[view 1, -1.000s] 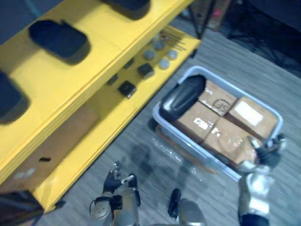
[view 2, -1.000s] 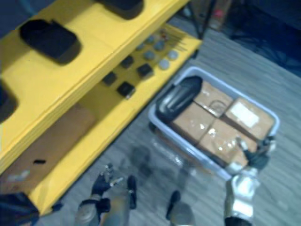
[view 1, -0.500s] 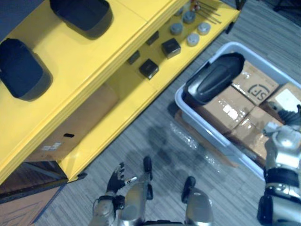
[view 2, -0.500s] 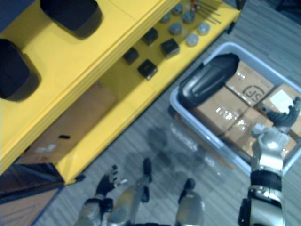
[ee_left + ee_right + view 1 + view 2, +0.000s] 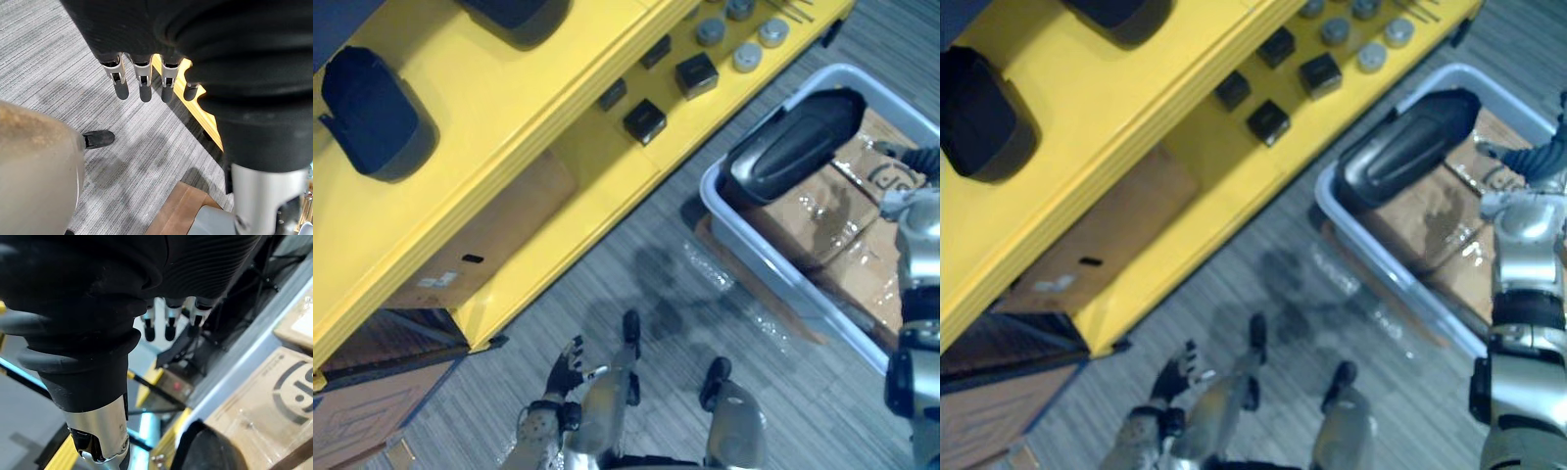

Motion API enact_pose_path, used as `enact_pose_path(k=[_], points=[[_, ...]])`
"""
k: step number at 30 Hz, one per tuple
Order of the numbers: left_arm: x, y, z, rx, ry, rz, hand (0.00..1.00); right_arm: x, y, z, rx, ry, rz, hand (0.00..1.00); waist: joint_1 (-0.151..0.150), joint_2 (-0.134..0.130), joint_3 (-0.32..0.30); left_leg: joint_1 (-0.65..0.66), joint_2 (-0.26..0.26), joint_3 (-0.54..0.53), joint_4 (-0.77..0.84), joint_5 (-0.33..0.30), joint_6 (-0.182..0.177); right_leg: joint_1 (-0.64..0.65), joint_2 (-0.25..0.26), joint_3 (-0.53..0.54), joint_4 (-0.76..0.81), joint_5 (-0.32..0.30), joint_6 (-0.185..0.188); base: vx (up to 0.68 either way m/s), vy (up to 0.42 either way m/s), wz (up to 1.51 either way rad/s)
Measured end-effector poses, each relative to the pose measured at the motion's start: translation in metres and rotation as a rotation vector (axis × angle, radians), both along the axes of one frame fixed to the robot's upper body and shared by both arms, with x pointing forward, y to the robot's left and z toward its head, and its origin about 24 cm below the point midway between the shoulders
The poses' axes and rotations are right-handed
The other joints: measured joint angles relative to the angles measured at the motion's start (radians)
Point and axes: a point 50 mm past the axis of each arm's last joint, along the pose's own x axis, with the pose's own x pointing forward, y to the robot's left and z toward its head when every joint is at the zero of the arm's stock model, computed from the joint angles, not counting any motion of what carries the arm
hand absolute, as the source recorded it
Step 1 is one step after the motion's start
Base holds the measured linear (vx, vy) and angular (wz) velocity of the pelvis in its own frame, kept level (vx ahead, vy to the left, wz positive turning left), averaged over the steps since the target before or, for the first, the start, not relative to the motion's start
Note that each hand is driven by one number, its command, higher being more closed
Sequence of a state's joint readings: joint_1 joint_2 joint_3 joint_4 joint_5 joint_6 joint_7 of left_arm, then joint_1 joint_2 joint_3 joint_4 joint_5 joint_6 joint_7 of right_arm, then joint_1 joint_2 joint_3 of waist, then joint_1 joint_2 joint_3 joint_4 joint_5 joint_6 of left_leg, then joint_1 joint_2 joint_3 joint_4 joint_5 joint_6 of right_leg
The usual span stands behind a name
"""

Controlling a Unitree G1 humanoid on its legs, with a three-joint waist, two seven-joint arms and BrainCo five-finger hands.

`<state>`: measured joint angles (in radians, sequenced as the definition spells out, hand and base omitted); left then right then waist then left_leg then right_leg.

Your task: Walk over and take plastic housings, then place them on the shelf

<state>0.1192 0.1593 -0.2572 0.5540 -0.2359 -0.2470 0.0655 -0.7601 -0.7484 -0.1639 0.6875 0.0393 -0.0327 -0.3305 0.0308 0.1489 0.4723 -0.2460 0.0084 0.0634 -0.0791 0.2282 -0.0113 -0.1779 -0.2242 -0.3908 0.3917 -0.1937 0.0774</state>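
Black housing (image 5: pixel 793 147) lies tilted across cardboard boxes (image 5: pixel 803 211) in the grey bin (image 5: pixel 722 211), right of frame. Second housing (image 5: pixel 372 113) sits on the yellow shelf (image 5: pixel 509 88), upper left. A third is cut off by the top edge. Right hand (image 5: pixel 1540 160) hangs over the bin, partly cut by the right edge, fingers straight and empty. Left hand (image 5: pixel 566 364), bottom left, is also empty, with fingers spread above the floor.

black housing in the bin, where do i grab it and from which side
Likely across its narrow middle, from above: the black housing lies lengthwise atop the cardboard boxes, its top bare, one end by the bin rim. The open right hand is nearest.
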Motion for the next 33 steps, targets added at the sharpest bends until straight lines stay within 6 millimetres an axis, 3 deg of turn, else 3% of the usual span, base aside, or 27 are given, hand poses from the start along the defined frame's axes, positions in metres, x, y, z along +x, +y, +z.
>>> enact_pose_path(k=[3, 6, 9, 13, 14, 17, 19, 22, 24, 26, 27, 28, 30, 31, 32, 33], points=[[0.002, 0.000, 0.003, -0.001, -0.033, 0.002, 0.00, -0.010, -0.002, -0.004, 0.067, -0.095, -0.040, 0.00, -0.001, -0.001, 0.000, 0.007, 0.001, 0.005, 0.000, 0.000, 0.000, 0.004, 0.002, 0.007, -0.004, 0.001, 0.002, 0.01, -0.036, -0.06], [0.004, 0.000, 0.008, 0.009, -0.073, 0.015, 0.00, -0.034, 0.011, -0.028, 0.122, -0.218, -0.066, 0.00, -0.011, -0.014, 0.009, 0.040, 0.004, 0.030, -0.001, -0.001, -0.001, 0.034, 0.005, 0.020, -0.020, 0.005, 0.006, 0.03, -0.041, -0.12], [0.012, 0.001, 0.027, 0.012, -0.184, 0.033, 0.00, -0.069, 0.035, -0.077, 0.189, -0.229, -0.063, 0.00, -0.032, -0.038, 0.012, 0.086, 0.013, 0.051, -0.002, -0.022, -0.007, 0.080, 0.019, 0.038, -0.058, 0.011, 0.010, 0.02, -0.042, -0.21], [0.016, 0.006, 0.049, 0.018, -0.307, 0.050, 0.00, -0.132, 0.059, -0.158, 0.338, -0.095, -0.121, 0.00, -0.087, -0.081, -0.029, 0.108, 0.028, 0.089, -0.007, -0.056, -0.003, 0.122, 0.041, 0.048, -0.132, 0.039, 0.020, 0.05, -0.033, -0.20], [0.016, 0.006, 0.051, 0.022, -0.318, 0.051, 0.00, -0.142, 0.062, -0.167, 0.356, -0.071, -0.131, 0.00, -0.097, -0.087, -0.038, 0.111, 0.029, 0.090, -0.007, -0.056, -0.005, 0.131, 0.046, 0.052, -0.148, 0.049, 0.022, 0.13, -0.018, -0.24], [0.016, 0.008, 0.067, 0.063, -0.394, 0.030, 0.00, -0.192, 0.086, -0.207, 0.461, 0.046, -0.152, 0.00, -0.126, -0.137, -0.097, 0.148, 0.031, 0.115, -0.007, -0.076, -0.010, 0.182, 0.053, 0.067, -0.207, 0.067, 0.031, 0.11, -0.012, -0.20], [0.015, 0.005, 0.067, 0.072, -0.398, 0.005, 0.00, -0.202, 0.098, -0.217, 0.503, 0.078, -0.136, 0.00, -0.125, -0.156, -0.145, 0.159, 0.039, 0.153, -0.007, -0.091, -0.011, 0.183, 0.059, 0.089, -0.229, 0.077, 0.029, 0.09, -0.010, -0.39], [0.012, -0.001, 0.064, 0.062, -0.379, -0.036, 0.00, -0.195, 0.115, -0.220, 0.519, 0.087, -0.049, 0.00, -0.115, -0.160, -0.178, 0.204, 0.070, 0.267, -0.001, -0.122, -0.009, 0.195, 0.068, 0.060, -0.282, 0.117, 0.019, 0.06, -0.031, -0.99], [0.010, -0.004, 0.060, 0.059, -0.346, -0.047, 0.00, -0.193, 0.123, -0.227, 0.518, 0.128, -0.016, 0.00, -0.117, -0.159, -0.185, 0.205, 0.103, 0.339, 0.088, -0.190, -0.027, 0.196, 0.069, 0.075, -0.277, 0.118, 0.014, 0.04, -0.054, -0.95], [0.004, -0.016, 0.047, 0.043, -0.275, -0.093, 0.00, -0.201, 0.117, -0.234, 0.497, 0.186, -0.014, 0.00, -0.128, -0.119, -0.189, 0.174, 0.198, 0.390, 0.326, -0.318, -0.037, 0.195, 0.084, 0.098, -0.207, 0.066, -0.002, 0.04, -0.068, -0.78], [0.002, -0.018, 0.042, 0.039, -0.248, -0.097, 0.00, -0.204, 0.114, -0.236, 0.485, 0.204, -0.012, 0.00, -0.128, -0.110, -0.193, 0.177, 0.217, 0.403, 0.379, -0.331, -0.042, 0.194, 0.082, 0.104, -0.188, 0.047, -0.005, 0.03, -0.002, -0.71], [-0.001, -0.023, 0.034, 0.033, -0.204, -0.113, 0.00, -0.208, 0.110, -0.240, 0.472, 0.231, -0.009, 0.00, -0.137, -0.107, -0.194, 0.152, 0.257, 0.417, 0.508, -0.332, -0.028, 0.194, 0.077, 0.126, -0.145, 0.014, -0.011, 0.04, -0.039, -0.64], [-0.009, -0.021, 0.026, 0.007, -0.152, -0.089, 0.00, -0.211, 0.105, -0.240, 0.449, 0.233, 0.016, 0.00, -0.145, -0.101, -0.197, 0.098, 0.314, 0.396, 0.698, -0.284, 0.044, 0.189, 0.082, 0.168, -0.090, -0.023, -0.030, 0.06, -0.110, -0.62], [-0.014, -0.017, 0.021, 0.002, -0.125, -0.071, 0.00, -0.214, 0.101, -0.237, 0.428, 0.225, 0.031, 0.00, -0.147, -0.094, -0.201, 0.051, 0.340, 0.347, 0.802, -0.220, 0.107, 0.184, 0.092, 0.193, -0.064, -0.046, -0.044, 0.10, -0.147, -0.69], [-0.021, -0.010, 0.017, -0.010, -0.100, -0.033, 0.00, -0.215, 0.097, -0.235, 0.410, 0.227, 0.046, 0.00, -0.145, -0.091, -0.201, -0.002, 0.356, 0.276, 0.899, -0.115, 0.113, 0.185, 0.110, 0.228, -0.048, -0.061, -0.066, 0.13, -0.161, -0.72], [-0.025, -0.007, 0.015, -0.012, -0.085, -0.022, 0.00, -0.214, 0.096, -0.234, 0.402, 0.227, 0.056, 0.00, -0.142, -0.091, -0.201, -0.034, 0.356, 0.232, 0.940, -0.067, 0.101, 0.190, 0.120, 0.245, -0.048, -0.065, -0.076, 0.18, -0.132, -0.81]])
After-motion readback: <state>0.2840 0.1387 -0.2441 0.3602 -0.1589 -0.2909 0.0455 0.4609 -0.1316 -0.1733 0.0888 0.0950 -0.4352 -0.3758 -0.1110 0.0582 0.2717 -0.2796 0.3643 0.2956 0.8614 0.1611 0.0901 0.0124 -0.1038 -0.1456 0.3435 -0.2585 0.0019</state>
